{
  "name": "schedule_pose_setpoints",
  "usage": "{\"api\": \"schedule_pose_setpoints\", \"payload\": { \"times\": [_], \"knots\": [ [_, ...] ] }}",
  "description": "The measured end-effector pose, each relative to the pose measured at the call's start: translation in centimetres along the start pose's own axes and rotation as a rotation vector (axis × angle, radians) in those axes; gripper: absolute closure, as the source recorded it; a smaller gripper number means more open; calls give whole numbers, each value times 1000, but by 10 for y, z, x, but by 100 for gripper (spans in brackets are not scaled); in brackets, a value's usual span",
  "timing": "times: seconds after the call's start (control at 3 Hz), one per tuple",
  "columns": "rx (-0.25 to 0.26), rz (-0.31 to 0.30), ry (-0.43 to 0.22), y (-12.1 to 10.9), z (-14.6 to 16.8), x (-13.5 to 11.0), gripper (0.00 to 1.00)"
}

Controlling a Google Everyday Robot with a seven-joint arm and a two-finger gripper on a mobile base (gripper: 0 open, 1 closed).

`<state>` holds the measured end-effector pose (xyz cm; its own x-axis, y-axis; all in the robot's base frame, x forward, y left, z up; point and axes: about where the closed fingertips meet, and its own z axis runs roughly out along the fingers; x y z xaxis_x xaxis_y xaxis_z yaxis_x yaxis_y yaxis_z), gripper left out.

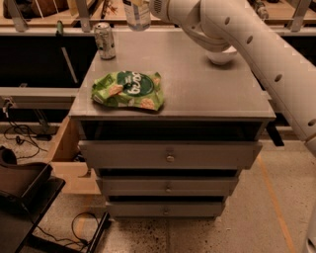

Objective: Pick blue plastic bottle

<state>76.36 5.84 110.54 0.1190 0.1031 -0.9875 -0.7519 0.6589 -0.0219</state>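
The blue plastic bottle [137, 16] is a clear bottle with a pale label band. It hangs at the top edge of the view, its base just above the far edge of the grey cabinet top [197, 84], and its cap is cut off by the frame. My gripper [145, 5] is at the top edge, shut on the bottle's right side. The white arm [247, 39] reaches in from the right. The silver-green can [104, 40] stands to the left of the bottle, apart from it.
A green snack bag [128, 90] lies near the front left of the cabinet top. A white bowl [222, 55] sits at the back right under the arm. Drawers [169, 157] are below. A wooden box [64, 143] and a black chair [19, 188] are on the left.
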Motion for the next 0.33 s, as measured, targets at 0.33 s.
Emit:
{"api": "schedule_pose_setpoints", "payload": {
  "times": [0.33],
  "knots": [
    [-3,-12,-3,6,-2,-9,100]
  ]
}}
